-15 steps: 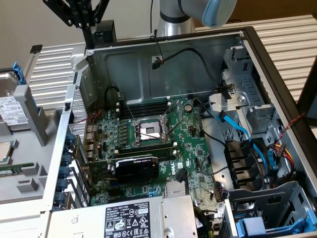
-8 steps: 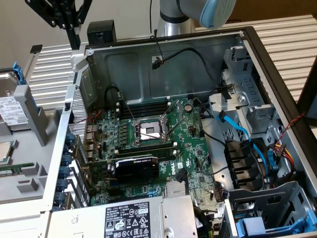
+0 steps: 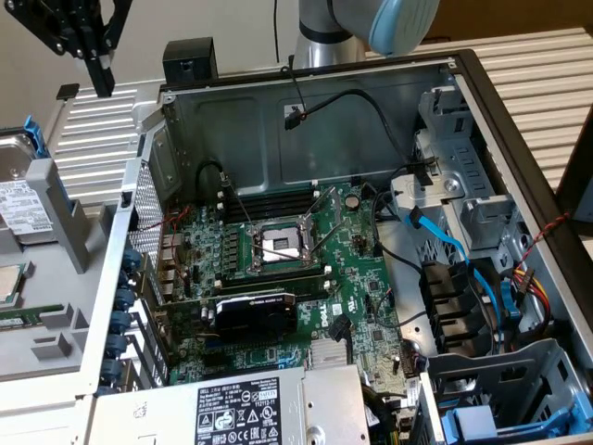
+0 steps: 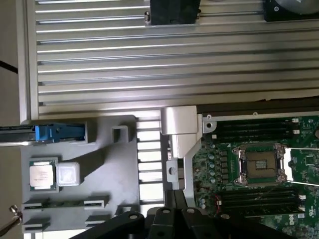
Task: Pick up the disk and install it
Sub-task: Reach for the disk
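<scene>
Open case (image 3: 306, 120) on slatted table (image 3: 547, 83). Motherboard (image 3: 361, 278) inside, CPU socket (image 3: 278, 243) near middle. Black graphics card (image 3: 255, 313) between socket and power supply (image 3: 315, 408). Blue cables (image 3: 447, 247) by drive cage (image 3: 454, 158), exterior view's right. Grey tray (image 3: 65, 278) beside case, exterior view's left; processor (image 4: 42, 175) in tray recess.

Silver hard disk standing on edge in a holder, untouched.

The disk (image 3: 20, 190) is a flat silver metal drive with a white barcode label and a bright blue rail (image 3: 35, 139) along its edge. It stands upright in a slot of a grey holder (image 3: 56, 199), at the exterior view's left, outside the open computer case (image 3: 278, 102).
</scene>
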